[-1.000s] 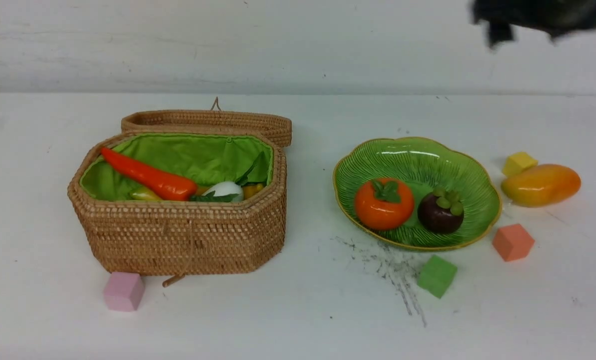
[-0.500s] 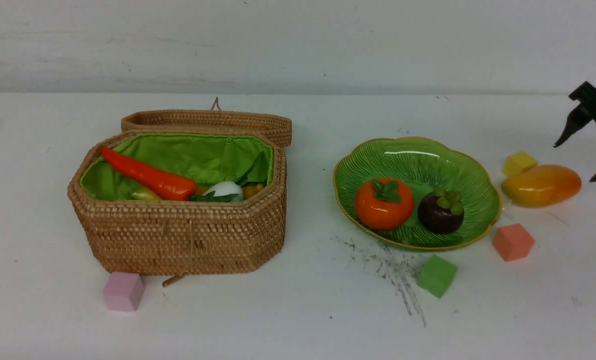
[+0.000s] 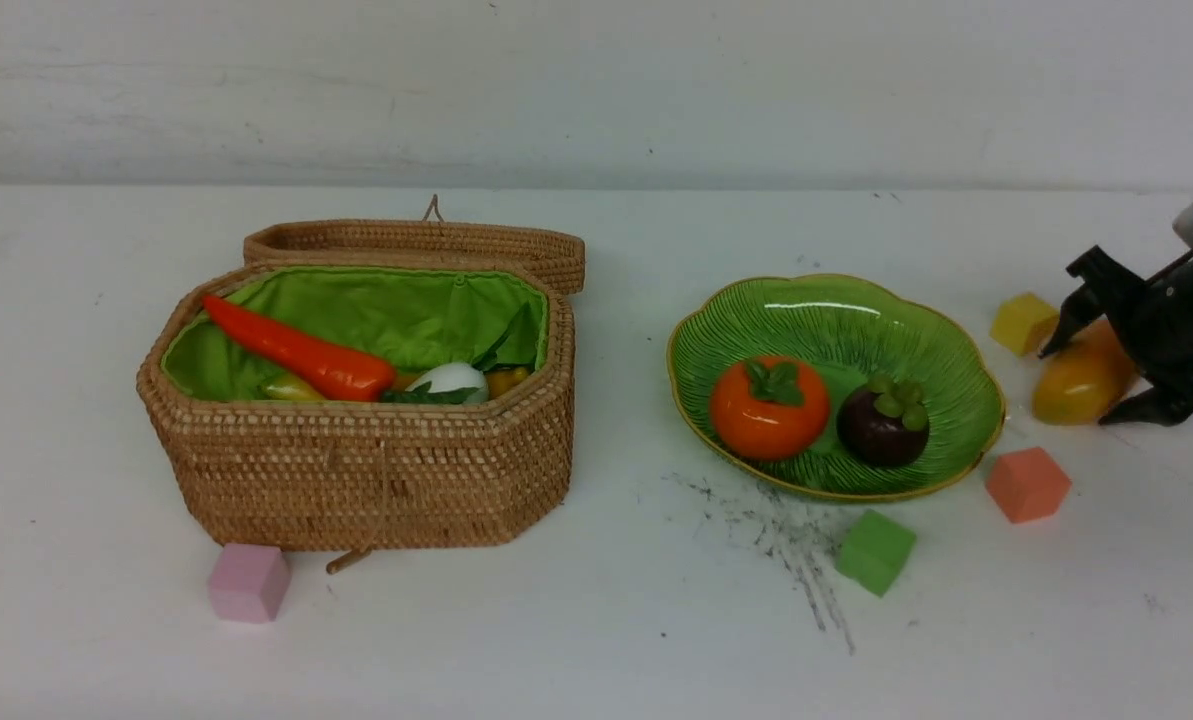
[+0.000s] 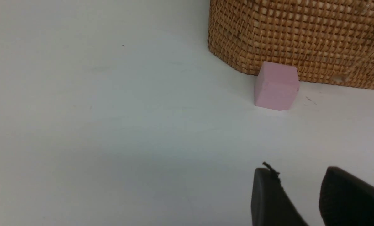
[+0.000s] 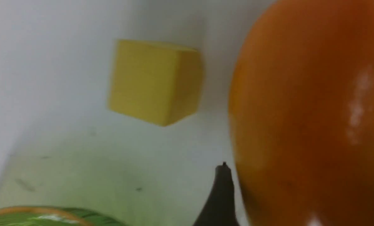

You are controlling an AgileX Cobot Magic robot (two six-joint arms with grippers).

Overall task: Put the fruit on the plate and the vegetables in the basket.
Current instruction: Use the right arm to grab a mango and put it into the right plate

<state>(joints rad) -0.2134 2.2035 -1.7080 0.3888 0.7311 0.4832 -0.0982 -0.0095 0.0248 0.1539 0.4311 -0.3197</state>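
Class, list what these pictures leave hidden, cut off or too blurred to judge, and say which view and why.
1. Mango: front view, right gripper covers its far end.
2. Basket contents: front view, the front wall hides the lower vegetables.
3. Left gripper: left wrist view, cut off by the frame edge.
4. Mango: right wrist view, cut off by the frame edge.

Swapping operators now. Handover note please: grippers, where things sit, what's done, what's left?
Right gripper: open, jaws either side of the mango, not closed on it.
Left gripper: empty, jaws apart, near the pink cube.
Done: orange fruit and purple fruit on the plate; vegetables in the basket.
Left: grasp the mango on the table, move it to the plate.
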